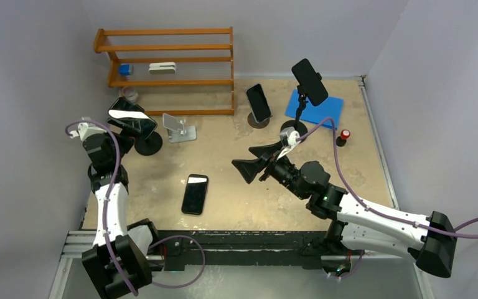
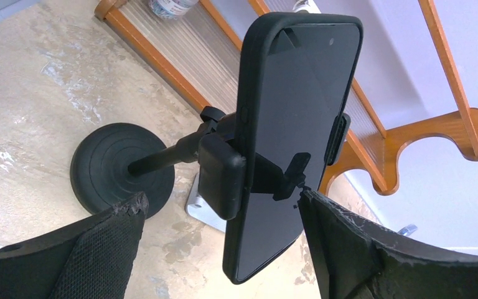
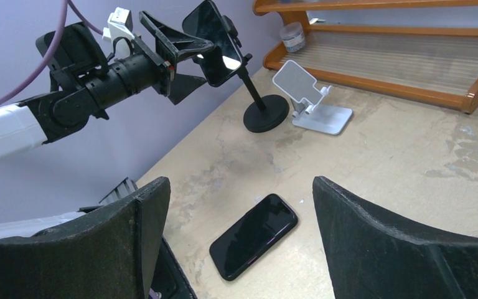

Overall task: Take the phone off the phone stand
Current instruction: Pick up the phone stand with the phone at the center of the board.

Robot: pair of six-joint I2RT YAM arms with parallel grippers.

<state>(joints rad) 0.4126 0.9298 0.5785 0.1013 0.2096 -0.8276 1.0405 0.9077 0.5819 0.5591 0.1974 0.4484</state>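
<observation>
Phone [image 2: 292, 124] in its dark case sat between the fingers of the left gripper [image 2: 221, 200], whose jaws stood wide. One finger [image 2: 348, 249] was just beside the phone's lower edge, and whether it touched could not be told. The other was clearly apart from it, so nothing was gripped. The phone was held tilted in the side clamp of the phone stand [image 2: 118, 168], on a thin stem above a round black base at the left side of the table [image 1: 236, 205]. The right gripper [image 3: 239, 187] hung over the middle of the table with its jaws wide and empty. A second phone [image 3: 254, 235] lay flat on the surface below and ahead of it, well apart from both fingers. Just beside the black base stood a white folding stand [image 1: 179, 127], holding nothing. Behind both, a wooden rack [image 1: 168, 81] carried two things on one shelf — a blue block [image 1: 125, 69] and a white object [image 1: 162, 67] — and a small clear jar [image 1: 129, 94] stood at its lower left end. Farther right, two more stands each held a dark handset — a low one [image 1: 259, 103] and a tall one [image 1: 309, 81] — beside a blue mat [image 1: 327, 113].
</observation>
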